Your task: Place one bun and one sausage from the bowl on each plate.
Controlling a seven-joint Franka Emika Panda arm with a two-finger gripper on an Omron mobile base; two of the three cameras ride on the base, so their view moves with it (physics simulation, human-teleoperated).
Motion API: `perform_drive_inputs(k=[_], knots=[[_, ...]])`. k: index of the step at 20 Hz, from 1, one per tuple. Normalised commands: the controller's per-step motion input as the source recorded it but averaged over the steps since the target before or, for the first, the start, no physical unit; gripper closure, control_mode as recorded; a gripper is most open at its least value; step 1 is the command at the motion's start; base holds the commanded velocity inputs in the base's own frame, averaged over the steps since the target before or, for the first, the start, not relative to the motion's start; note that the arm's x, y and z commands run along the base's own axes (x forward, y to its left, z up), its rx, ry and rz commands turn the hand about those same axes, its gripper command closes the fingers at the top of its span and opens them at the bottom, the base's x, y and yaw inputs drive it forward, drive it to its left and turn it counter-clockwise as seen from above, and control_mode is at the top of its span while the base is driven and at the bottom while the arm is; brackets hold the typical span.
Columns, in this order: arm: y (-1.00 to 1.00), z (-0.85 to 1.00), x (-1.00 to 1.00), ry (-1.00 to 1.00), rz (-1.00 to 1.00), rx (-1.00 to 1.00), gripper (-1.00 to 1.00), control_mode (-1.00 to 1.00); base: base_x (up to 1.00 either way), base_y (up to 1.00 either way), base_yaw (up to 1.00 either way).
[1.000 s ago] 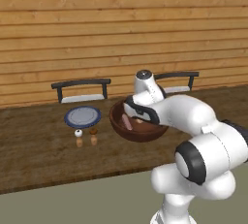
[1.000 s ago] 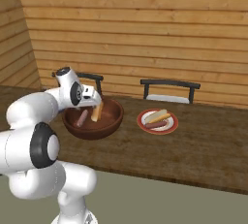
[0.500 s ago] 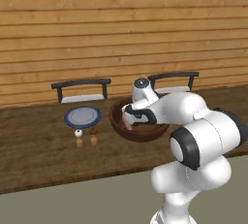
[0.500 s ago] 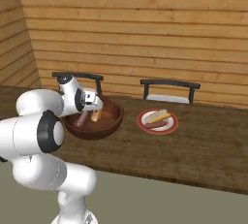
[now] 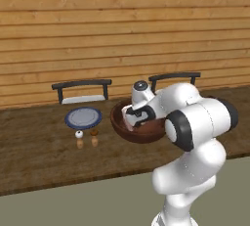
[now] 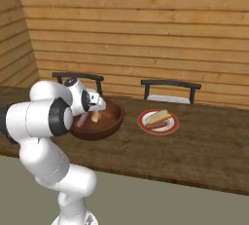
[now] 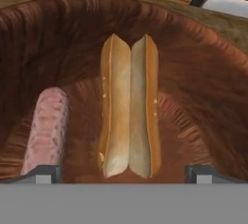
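The dark reddish-brown bowl [image 7: 203, 87] holds a split bun [image 7: 128, 106] in its middle and a pink sausage [image 7: 46, 131] to the left of it. My gripper [image 7: 125, 173] hangs low inside the bowl [image 5: 117, 122], open, its tips either side of the bun's near end and touching nothing. The grey plate with a blue rim [image 5: 83, 117] lies bare to the left of the bowl. The white plate with a red rim [image 6: 141, 121] lies to the right of the bowl [image 6: 109, 124] and carries a bun [image 6: 159, 116] and a sausage [image 6: 155, 125].
Salt and pepper shakers [image 5: 79, 140] stand in front of the blue-rimmed plate. Two dark chairs [image 5: 82, 90] [image 5: 174, 79] stand behind the wooden table [image 5: 39, 156], against a plank wall. My own arm crowds the table's front edge near the bowl.
The hand has sunk lower into the bowl towards the bun and the arm has folded closer over it. The jaws have stayed open.
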Motion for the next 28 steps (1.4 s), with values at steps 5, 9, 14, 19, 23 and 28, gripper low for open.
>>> perform_drive_inputs(k=[5,9,14,19,23,28], knots=[[0.0,-0.26,0.34,0.0,-0.01,-0.01,-1.0,-1.0,0.0,0.0,0.0],[0.03,-0.34,0.36,0.0,-0.02,-0.06,-1.0,-1.0,0.0,0.0,0.0],[0.0,-0.44,0.21,0.0,-0.02,-0.07,-1.0,-1.0,0.0,0.0,0.0],[-0.01,-0.32,0.07,0.0,-0.01,-0.02,-1.0,-1.0,0.0,0.0,0.0],[-0.15,-0.28,0.0,0.01,-0.02,0.0,1.0,-1.0,0.0,0.0,0.0],[-0.01,0.03,-0.02,0.0,0.0,0.0,1.0,-1.0,0.0,0.0,0.0]])
